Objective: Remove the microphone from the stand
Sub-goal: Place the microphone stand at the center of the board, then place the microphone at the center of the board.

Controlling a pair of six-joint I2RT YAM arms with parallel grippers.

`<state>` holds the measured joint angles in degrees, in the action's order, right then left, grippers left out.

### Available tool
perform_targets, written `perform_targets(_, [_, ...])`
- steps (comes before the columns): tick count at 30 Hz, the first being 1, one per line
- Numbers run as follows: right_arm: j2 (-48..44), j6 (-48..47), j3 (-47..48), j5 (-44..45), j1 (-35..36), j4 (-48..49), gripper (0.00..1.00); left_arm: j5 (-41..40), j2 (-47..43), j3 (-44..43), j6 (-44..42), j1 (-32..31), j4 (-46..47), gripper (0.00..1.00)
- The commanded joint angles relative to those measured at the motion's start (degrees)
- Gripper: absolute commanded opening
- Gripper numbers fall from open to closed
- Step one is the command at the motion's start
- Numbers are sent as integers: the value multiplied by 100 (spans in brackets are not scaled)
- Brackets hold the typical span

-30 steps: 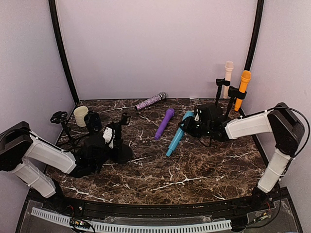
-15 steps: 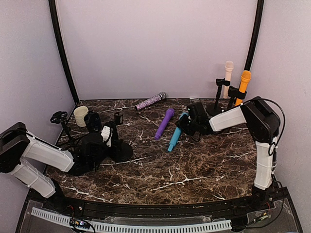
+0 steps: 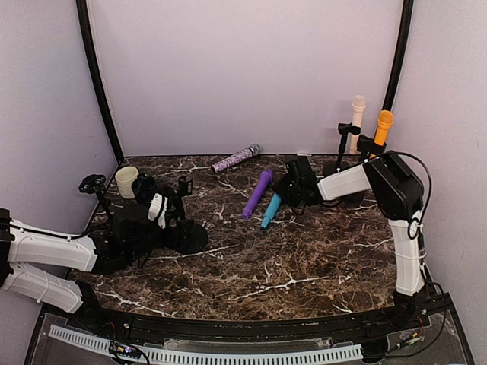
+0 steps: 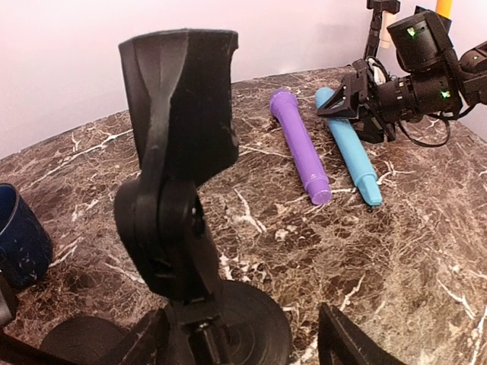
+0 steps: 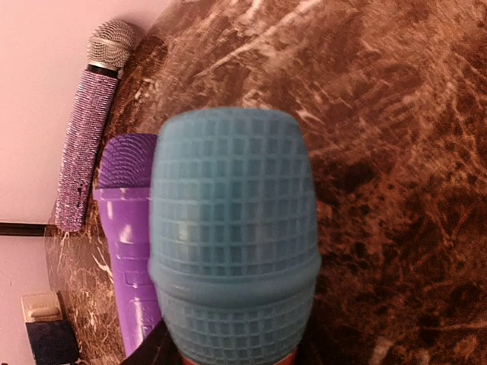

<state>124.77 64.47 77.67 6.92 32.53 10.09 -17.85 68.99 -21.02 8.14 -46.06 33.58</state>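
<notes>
On the marbled desk, the right end effector, pinching the blue microphone near its head, has drawn it back beside the purple microphone, well apart from the empty stand straddled by the spread left end effector, so removal looks done.

Soft, even light, faint shadows; the blue microphone looms slightly blurred (right wrist view only).
</notes>
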Motion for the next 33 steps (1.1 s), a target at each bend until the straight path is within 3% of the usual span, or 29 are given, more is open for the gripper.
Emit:
perform_targets(1, [247, 111, 338, 310, -62, -131, 55, 270, -571, -179, 276, 26, -968, 71])
perform_targets(6, [324, -138, 686, 436, -72, -394, 79, 358, -1153, -387, 348, 20, -1643, 77])
perform_targets(11, [2, -424, 526, 768, -67, -401, 91, 300, -1445, -581, 487, 19, -2085, 83])
perform_targets(17, [-810, -930, -96, 1057, -72, -252, 95, 403, -1762, -856, 587, 24, -2428, 84])
perform_targets(23, [-1764, -1713, -1117, 416, -81, 764, 95, 379, -1883, -1038, 593, 25, -2738, 84])
perform_targets(33, [-3764, -2978, -2478, -106, -71, 881, 95, 252, -2007, -970, 760, 27, -2836, 84])
